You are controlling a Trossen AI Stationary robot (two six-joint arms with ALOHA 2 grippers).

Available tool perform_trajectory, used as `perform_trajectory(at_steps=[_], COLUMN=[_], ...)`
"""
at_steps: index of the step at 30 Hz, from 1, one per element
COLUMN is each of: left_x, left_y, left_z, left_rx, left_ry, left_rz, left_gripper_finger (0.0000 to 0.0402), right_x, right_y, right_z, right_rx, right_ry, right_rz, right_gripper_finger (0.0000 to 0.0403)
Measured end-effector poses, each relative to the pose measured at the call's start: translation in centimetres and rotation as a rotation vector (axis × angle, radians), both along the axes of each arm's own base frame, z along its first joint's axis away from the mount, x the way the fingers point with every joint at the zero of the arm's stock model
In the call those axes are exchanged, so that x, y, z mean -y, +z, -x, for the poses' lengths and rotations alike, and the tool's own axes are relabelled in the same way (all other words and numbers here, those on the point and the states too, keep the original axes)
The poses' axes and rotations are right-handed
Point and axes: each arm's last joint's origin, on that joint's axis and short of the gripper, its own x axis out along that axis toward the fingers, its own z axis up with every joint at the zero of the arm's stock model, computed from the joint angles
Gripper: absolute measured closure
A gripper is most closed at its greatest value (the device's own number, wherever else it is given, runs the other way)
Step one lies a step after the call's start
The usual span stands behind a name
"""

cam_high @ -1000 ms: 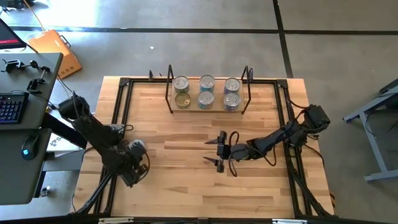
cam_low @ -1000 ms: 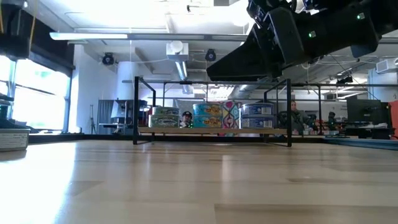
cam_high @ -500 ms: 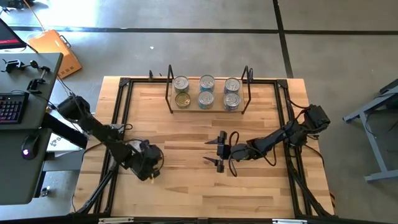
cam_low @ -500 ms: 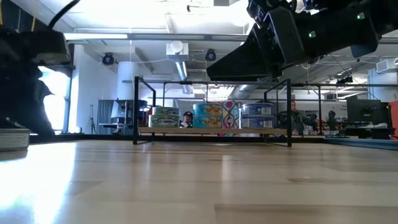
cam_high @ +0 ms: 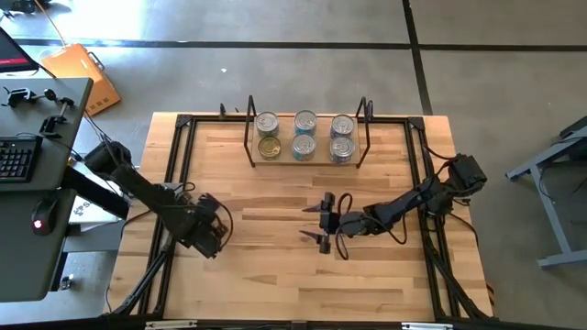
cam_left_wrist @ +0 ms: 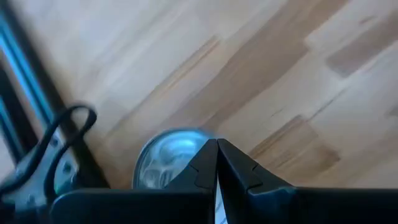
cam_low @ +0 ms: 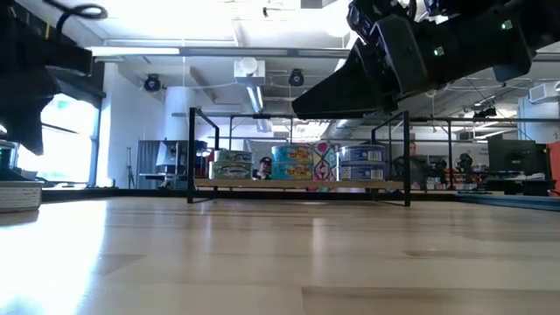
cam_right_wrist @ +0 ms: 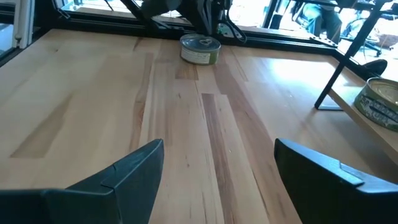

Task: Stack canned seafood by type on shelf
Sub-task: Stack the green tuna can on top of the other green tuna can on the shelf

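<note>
One silver-lidded tin (cam_left_wrist: pixel 166 163) stands alone on the tabletop near the left edge, also seen as the tin (cam_right_wrist: pixel 200 49) and the tin (cam_low: pixel 17 195); in the high view my left arm hides it. My left gripper (cam_left_wrist: pixel 217 144) hangs shut just above it, also seen as the left gripper (cam_high: pixel 209 229), with a gap to the lid in the low view. Several more tins (cam_high: pixel 304 134) stand on the shelf (cam_high: pixel 285 137) at the far side. My right gripper (cam_high: pixel 310 224) waits open at mid-table, with nothing between its fingers (cam_right_wrist: pixel 134 163).
Black wire uprights (cam_high: pixel 249 128) close the shelf's two ends. A black frame (cam_high: pixel 174 174) runs along the table's edges. A desk with a keyboard (cam_high: pixel 18 156) stands left of the table. Bare wood lies between the shelf and both grippers.
My left gripper has swung from near the left edge toward the table's right and far side, over the lone tin, then risen a little, staying shut. The tin has not moved. My right arm has kept still.
</note>
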Motion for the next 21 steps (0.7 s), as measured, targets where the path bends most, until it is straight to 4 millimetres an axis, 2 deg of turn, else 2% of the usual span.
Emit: perform_trajectory(at_steps=[4,10,13,18,21], left_x=[-0.8,-1.1,-0.7,-0.2,-0.2], left_y=[-1.2,-3.4,-3.4,-2.2,-1.7], left_z=[1.0,1.0,-0.5,-3.2,-4.3], left_rx=[-0.108,-0.056,0.134,0.430,0.422], left_ry=[0.100,0.079,0.057,-0.068,-0.195], left_rz=[0.050,0.117,0.112,-0.039,-0.096], left_gripper_finger=[0.0399,0.0399,0.0399,0.0399,0.0399], right_x=[0.0,0.0,0.0,0.1,0.1], right_y=[0.0,0.0,0.0,0.0,-0.1], right_z=[0.0,0.0,0.0,0.0,0.0], right_rx=[0.000,-0.004,-0.004,-0.004,-0.008], right_ry=[-0.002,-0.002,-0.001,-0.003,-0.003], right_rz=[-0.002,-0.001,-0.001,-0.001,0.000], right_gripper_finger=[0.0105,0.0105,0.0105,0.0105,0.0105])
